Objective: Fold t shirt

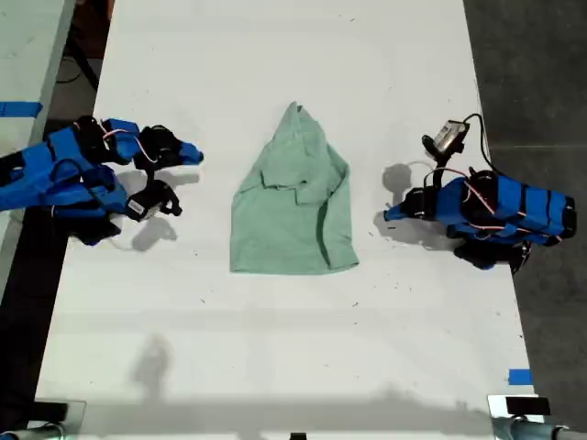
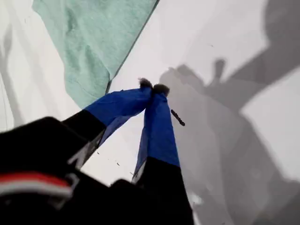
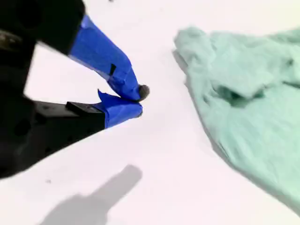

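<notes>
The t shirt [image 1: 293,197] lies partly folded, point away, mid-table [image 1: 275,348], while my first gripper [image 2: 153,86] and my second gripper [image 3: 138,99], jaws closed and empty, rest apart at either side, probably clear of the cloth between grasps.

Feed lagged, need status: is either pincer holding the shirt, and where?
No. My first pincer and second pincer are shut on nothing, apart from the shirt.
</notes>
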{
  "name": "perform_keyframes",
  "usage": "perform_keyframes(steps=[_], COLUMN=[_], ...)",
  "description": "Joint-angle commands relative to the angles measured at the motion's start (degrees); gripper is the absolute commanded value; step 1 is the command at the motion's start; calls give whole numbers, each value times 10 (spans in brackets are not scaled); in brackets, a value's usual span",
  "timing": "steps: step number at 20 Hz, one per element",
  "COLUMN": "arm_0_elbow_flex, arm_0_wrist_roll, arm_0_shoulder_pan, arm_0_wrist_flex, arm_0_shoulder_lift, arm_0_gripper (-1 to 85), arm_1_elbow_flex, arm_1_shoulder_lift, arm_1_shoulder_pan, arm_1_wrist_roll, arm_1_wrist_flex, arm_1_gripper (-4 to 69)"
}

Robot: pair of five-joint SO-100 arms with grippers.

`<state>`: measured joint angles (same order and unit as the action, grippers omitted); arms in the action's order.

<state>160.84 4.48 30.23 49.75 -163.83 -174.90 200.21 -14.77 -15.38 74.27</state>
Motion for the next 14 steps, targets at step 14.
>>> perform_keyframes(steps=[14], arm_0_elbow_flex=[-366], arm_0_wrist_roll=[-132], arm_0_shoulder_pan=[-286], arm_0_wrist_flex=[-2], arm_0_shoulder_lift=[587], arm_0_gripper=[199], arm_1_elbow_flex=[-32], arm_1_shoulder_lift=[8], arm_1_shoulder_pan=[6], arm_1_wrist_roll=[-2], arm_1_wrist_flex=[-4], arm_1_gripper=[8])
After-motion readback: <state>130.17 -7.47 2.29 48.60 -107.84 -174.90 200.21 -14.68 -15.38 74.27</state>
